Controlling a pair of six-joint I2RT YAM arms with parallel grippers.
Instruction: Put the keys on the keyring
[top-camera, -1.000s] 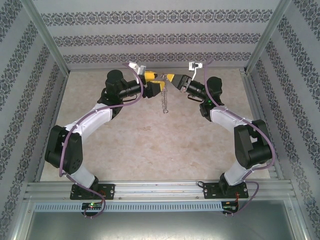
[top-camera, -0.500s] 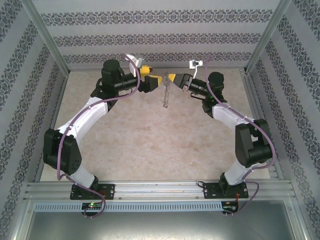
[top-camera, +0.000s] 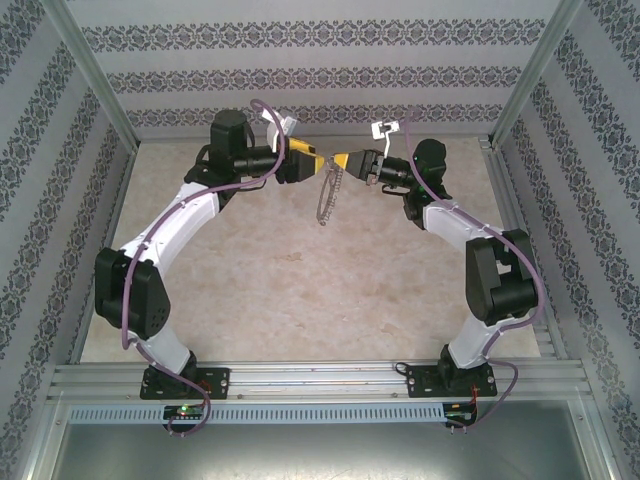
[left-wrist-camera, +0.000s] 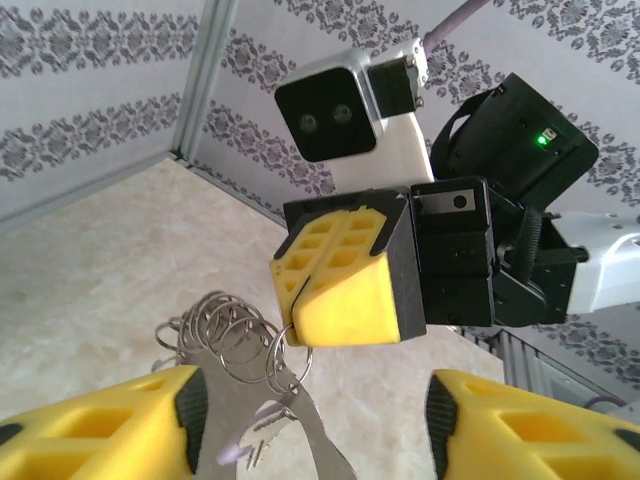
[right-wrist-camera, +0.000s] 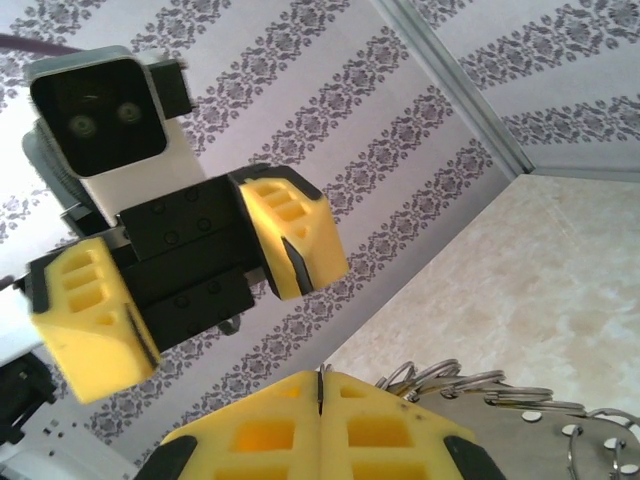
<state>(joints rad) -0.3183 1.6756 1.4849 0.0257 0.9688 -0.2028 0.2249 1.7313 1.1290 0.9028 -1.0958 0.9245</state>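
Overhead, the two arms meet nose to nose above the far middle of the table. The right hand is pinched shut on the top of the keyring, which hangs down from it, clear of the table. The left hand faces it, just beside the ring's top.

From the left wrist, that hand's own yellow fingers stand wide apart at the bottom of the view, gripping nothing. Opposite them, the right hand has its pads pressed together on one of the small wire loops that edge the keyring. A flat metal strip of the ring runs down between the left fingers. A tiny key with a lilac tint seems to dangle there, though it is too blurred to be sure.

From the right wrist, its own fingers are closed tight, with the keyring's loops fanning out to the right. The left hand gapes open beyond.
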